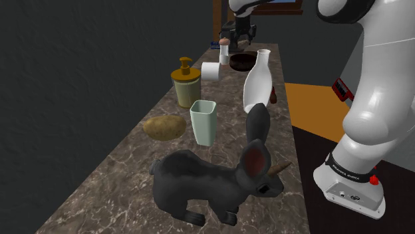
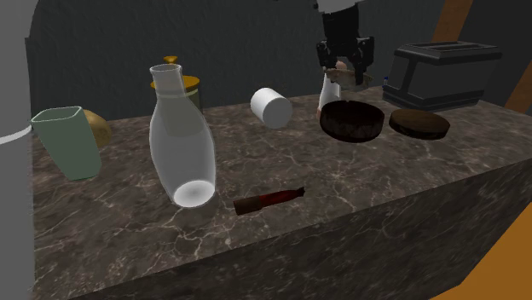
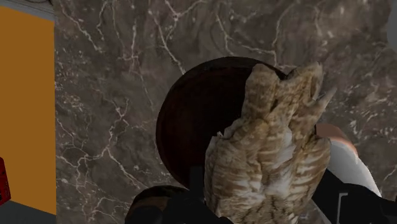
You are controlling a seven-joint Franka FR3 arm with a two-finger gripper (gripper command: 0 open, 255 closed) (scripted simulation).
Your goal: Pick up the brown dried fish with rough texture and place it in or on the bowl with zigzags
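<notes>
The brown, rough-textured dried fish [image 3: 267, 153] is clasped between my black fingers and hangs just above the dark round bowl [image 3: 191, 121]. My gripper [image 1: 237, 44] is at the far end of the marble counter in the shoulder view, shut on the fish over the bowl [image 1: 241, 62]. In the second exterior view the gripper [image 2: 344, 72] hovers a little above the bowl [image 2: 351, 121]. The bowl looks plain dark brown; I cannot make out any zigzags on it. The fish hides most of both fingers in the wrist view.
A white bottle with a pink cap [image 1: 225, 46] stands right beside the gripper. A flat dark dish [image 2: 419, 124] and a toaster [image 2: 439, 77] sit nearby. Nearer the stand are a white vase [image 1: 258, 80], a roll [image 1: 211, 72], a jar [image 1: 186, 83], a green cup [image 1: 203, 121], a potato [image 1: 164, 126] and a grey rabbit [image 1: 213, 179].
</notes>
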